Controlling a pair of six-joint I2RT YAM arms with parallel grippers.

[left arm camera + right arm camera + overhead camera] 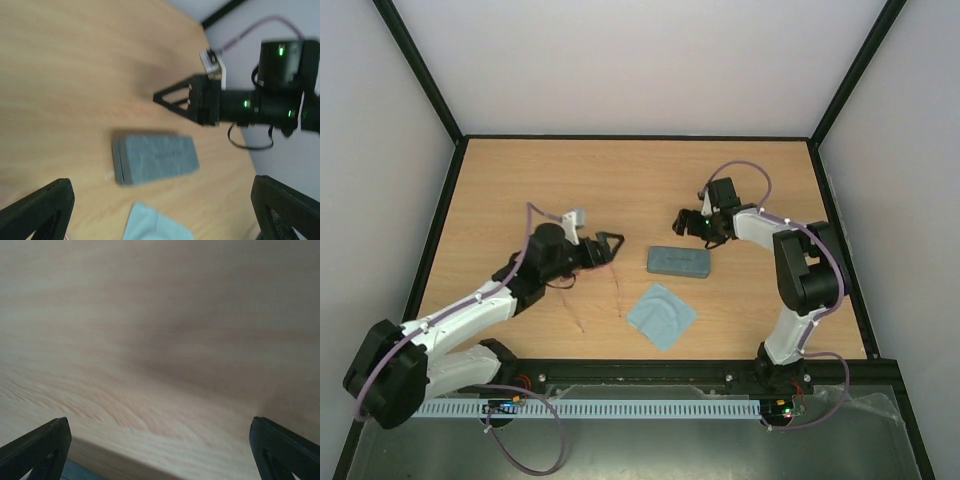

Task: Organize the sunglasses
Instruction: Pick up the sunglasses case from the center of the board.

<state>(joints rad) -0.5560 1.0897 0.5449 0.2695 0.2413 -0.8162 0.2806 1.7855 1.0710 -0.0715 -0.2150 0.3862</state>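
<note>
The sunglasses (619, 296) show only faintly in the top view: two thin pink arms lie on the wood, running from under my left gripper toward the near edge. Their front is hidden beneath that gripper. My left gripper (612, 246) hovers open just left of the grey-blue case (679, 261). Its wrist view shows the case (155, 159) ahead, with nothing between the fingers (40, 210). My right gripper (682, 221) is open above the case's far side. Only bare wood lies between its fingertips (287, 447).
A light blue cloth (661, 315) lies near the case toward the front edge, its corner visible as the cloth (152, 225) in the left wrist view. The right arm (260, 105) faces the left camera. Black frame rails border the table (520, 180).
</note>
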